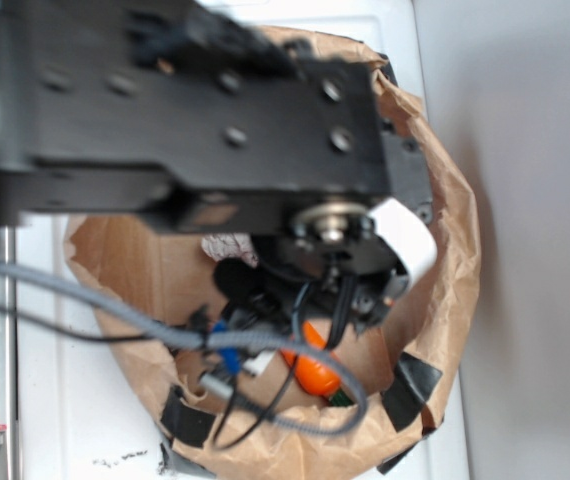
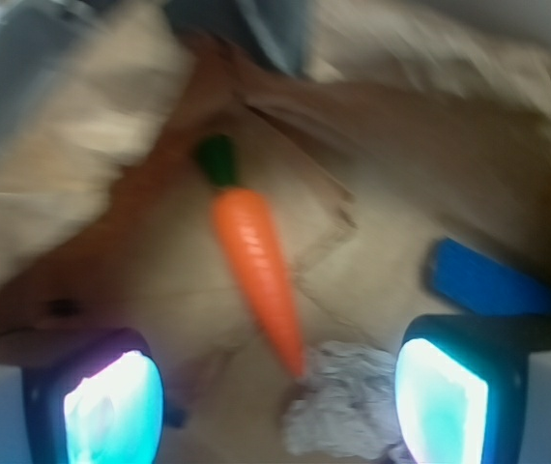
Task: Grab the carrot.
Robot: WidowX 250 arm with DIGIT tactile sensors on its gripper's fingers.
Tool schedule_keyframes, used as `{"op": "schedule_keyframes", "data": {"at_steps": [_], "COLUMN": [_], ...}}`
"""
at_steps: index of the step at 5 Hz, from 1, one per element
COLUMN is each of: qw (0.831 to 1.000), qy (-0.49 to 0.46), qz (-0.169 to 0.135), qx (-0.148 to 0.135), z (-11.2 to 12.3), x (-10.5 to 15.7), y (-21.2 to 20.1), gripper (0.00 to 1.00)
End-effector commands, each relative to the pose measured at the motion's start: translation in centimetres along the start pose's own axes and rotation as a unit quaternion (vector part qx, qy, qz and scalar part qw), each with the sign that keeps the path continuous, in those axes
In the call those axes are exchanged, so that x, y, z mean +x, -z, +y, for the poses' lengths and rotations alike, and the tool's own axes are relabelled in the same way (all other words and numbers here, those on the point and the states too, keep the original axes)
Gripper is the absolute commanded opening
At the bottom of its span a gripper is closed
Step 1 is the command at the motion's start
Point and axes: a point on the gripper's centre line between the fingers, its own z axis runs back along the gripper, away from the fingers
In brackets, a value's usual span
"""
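- In the exterior view, the gripper (image 1: pixel 295 300) is lowered inside a brown paper bag (image 1: pixel 455 280), largely hidden beneath the black arm (image 1: pixel 195 110); its jaw state cannot be told from this view.
- The carrot (image 1: pixel 317 370) is seen on the bag's floor toward the bag's near rim, partly crossed by a grey cable (image 1: pixel 85 300) and thinner black wires.
- A blue block (image 1: pixel 227 352) is glimpsed just beside the carrot, on its left in the picture, and a whitish paper ball (image 1: pixel 227 246) is visible deeper in the bag, under the arm.
- The bag is stood on a white surface (image 1: pixel 65 420).
- In the wrist view, the gripper (image 2: pixel 275 396) is shown spread wide, its two fingers (image 2: pixel 111 406) at the lower corners with nothing pinched between them.
- The carrot (image 2: pixel 256 266) is laid on the bag's floor between and ahead of the fingers, green stub pointed away, tip touching the paper ball (image 2: pixel 343 401).
- The blue block (image 2: pixel 488 280) is found toward the right wall of the bag, apart from the carrot.
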Motion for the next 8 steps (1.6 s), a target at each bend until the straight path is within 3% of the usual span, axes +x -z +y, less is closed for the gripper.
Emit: {"op": "schedule_keyframes", "data": {"at_steps": [1, 3, 4, 6, 8], "qw": [1.000, 1.000, 0.999, 0.997, 0.997], "qy": [0.013, 0.013, -0.001, 0.048, 0.064], "qz": [-0.017, -0.017, -0.016, -0.024, -0.038], "qx": [0.012, 0.012, 0.036, 0.049, 0.038], "z": [-0.3, -0.3, 0.1, -2.4, -4.6], "x": [0.7, 0.7, 0.8, 1.0, 3.9], "y": [-1.0, -1.0, 2.1, 5.3, 8.1], "gripper": [1.00, 1.00, 1.00, 1.00, 1.00]}}
